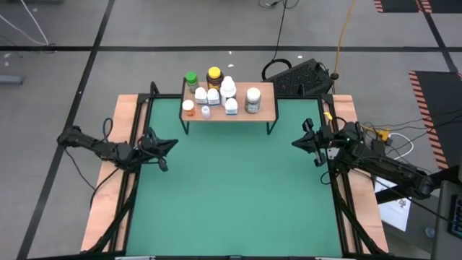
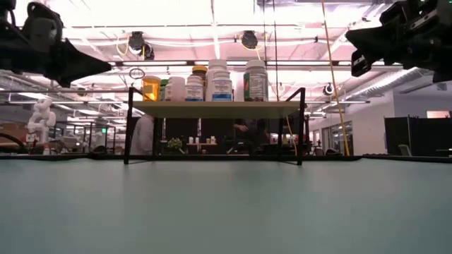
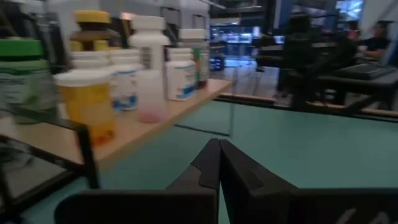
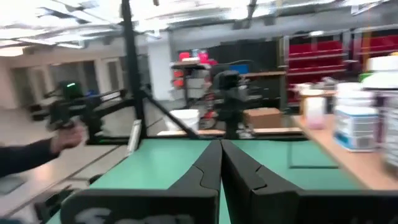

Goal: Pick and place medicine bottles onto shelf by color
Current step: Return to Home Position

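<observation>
Several medicine bottles stand upright on their bases on the shelf (image 1: 266,108), a light-wood board on thin black legs at the far side of the green mat. They include a green-capped one (image 1: 190,78), an amber one with a yellow cap (image 1: 214,74), an orange-banded one (image 1: 188,106), several white ones (image 1: 228,88) and a larger greyish one (image 1: 253,100). They also show in the low view (image 2: 219,80) and in the left wrist view (image 3: 149,68). My left gripper (image 1: 172,145) is shut and empty above the mat's left edge. My right gripper (image 1: 296,143) is shut and empty above the mat's right edge.
A black frame (image 1: 108,180) surrounds the green mat (image 1: 231,195). A black device (image 1: 303,76) and cables lie behind the shelf on the right. Papers (image 1: 397,209) lie right of the table. A person's hand and sleeve (image 4: 37,149) show in the right wrist view.
</observation>
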`<action>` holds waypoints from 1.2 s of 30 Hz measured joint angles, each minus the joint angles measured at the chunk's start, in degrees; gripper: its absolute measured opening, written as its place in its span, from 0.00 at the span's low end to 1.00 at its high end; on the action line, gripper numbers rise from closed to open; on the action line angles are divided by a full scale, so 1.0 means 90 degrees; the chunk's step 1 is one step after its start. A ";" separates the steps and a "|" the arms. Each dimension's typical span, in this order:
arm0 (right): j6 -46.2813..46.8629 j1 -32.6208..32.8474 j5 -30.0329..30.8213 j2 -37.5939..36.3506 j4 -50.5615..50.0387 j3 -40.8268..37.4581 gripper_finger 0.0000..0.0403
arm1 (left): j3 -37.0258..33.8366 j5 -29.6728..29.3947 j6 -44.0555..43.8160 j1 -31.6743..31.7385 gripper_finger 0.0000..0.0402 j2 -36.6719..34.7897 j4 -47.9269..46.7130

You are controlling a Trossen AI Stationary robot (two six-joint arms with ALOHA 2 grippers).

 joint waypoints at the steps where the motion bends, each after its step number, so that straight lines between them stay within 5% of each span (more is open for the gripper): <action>1: 0.0019 -0.0012 -0.0146 -0.0055 -0.0033 0.0000 0.00 | 0.0000 0.0083 0.0032 0.0168 0.01 0.0000 0.0029; 4: -0.0278 -0.0146 -0.0389 -0.0233 -0.0034 0.0000 0.00 | 0.0041 0.0290 0.0047 0.0493 0.03 -0.0015 -0.0069; 10: -0.0498 -0.0579 -0.0822 -0.0660 -0.0916 -0.0040 0.00 | 0.0932 0.0295 -0.1331 0.0358 0.03 -0.0223 -0.2596; 17: -0.0244 -0.0785 -0.0919 -0.0794 -0.0141 -0.0503 0.00 | 0.0050 0.0370 -0.0333 0.0156 0.03 -0.0474 -0.0596; 23: -0.0148 -0.0785 -0.1653 -0.0810 -0.0122 -0.0510 0.00 | 0.0000 0.1188 0.0042 0.0325 0.02 -0.0411 -0.0105; 33: -0.0759 -0.0782 -0.1597 -0.0482 -0.0122 -0.0524 0.00 | 0.0000 0.2605 0.0457 0.1813 0.04 -0.0372 0.0101; 36: -0.0549 -0.0782 -0.1086 -0.0396 -0.0049 -0.0529 0.00 | 0.0000 0.3446 0.0407 0.2386 0.01 -0.0374 0.0291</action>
